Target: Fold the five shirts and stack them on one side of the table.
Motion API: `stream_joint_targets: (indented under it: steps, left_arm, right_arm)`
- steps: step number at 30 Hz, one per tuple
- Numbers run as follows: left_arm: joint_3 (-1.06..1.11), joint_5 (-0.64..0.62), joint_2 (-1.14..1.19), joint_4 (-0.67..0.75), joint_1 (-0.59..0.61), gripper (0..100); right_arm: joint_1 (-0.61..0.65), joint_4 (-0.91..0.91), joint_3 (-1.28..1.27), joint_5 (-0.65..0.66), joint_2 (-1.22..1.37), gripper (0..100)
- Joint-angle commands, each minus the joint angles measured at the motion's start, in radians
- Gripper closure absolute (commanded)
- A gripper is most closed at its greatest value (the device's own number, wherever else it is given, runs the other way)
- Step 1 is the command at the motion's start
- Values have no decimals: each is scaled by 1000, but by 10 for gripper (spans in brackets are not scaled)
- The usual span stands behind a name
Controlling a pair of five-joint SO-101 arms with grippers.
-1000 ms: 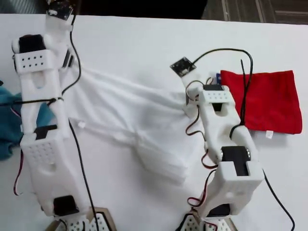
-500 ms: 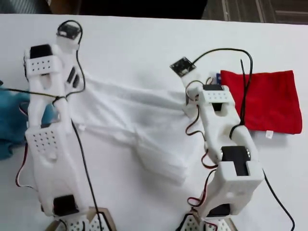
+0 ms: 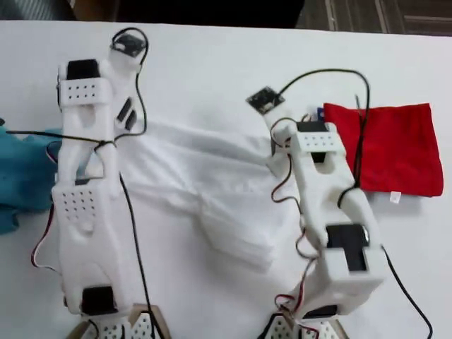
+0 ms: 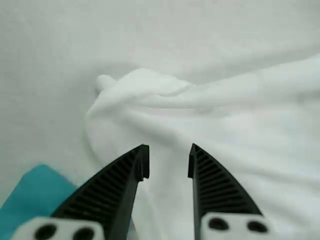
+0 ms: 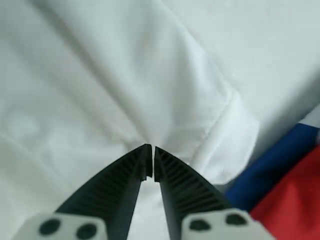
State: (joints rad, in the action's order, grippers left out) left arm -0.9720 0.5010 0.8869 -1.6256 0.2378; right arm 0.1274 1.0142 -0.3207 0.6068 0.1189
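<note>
Right now the white shirt [image 3: 205, 176] lies half-gathered across the middle of the table [image 3: 212, 49], between my two arms, with a thick folded wad at the near side. The right gripper [image 5: 152, 162] is at the shirt's edge nearest the red shirt [image 3: 385, 145], jaws drawn almost together. Creases run straight into the tips, so I judge it has a pinch of cloth, though the tips hide the bite itself.

The left gripper [image 4: 168, 161] hangs over the opposite, bunched corner with its jaws parted and nothing between them, just white fabric underneath. The teal shirt [image 3: 21, 176] sits right beside that corner.

Here is my worry: one side held, the other loose. If I pull with the right arm now, the whole shirt drags toward the folded red one and could ruck it up, along with the blue layer [image 5: 272, 172] showing at its edge. If the left jaws come down off-centre, they could catch teal cloth along with white. And a thin pinch on the right could slip under tension, dropping the edge mid-fold.
</note>
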Motion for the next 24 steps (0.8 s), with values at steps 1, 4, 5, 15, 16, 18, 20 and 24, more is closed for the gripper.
stream_joint_targets:
  steps: [1,4,5,15,16,18,20,24]
  left_arm:
    - [18,20,14,5,12,849]
    - [56,20,51,26,57,849]
    - [65,21,58,28,74,849]
    - [143,74,69,-20,118,850]
    - [165,74,71,-12,118,850]
    - [217,75,69,5,120,850]
    - [243,75,58,31,123,850]
    - [248,71,8,40,120,850]
  right_arm:
    - [45,15,-57,-6,-236,978]
    - [73,5,-167,0,-367,977]
    - [74,-13,-201,0,-390,975]
    - [41,-367,-250,-6,-156,927]
    - [38,-371,-203,-6,-104,930]
    - [33,-351,-92,-6,10,930]
    - [24,-291,21,-6,125,930]
    - [-19,-162,207,-6,295,932]
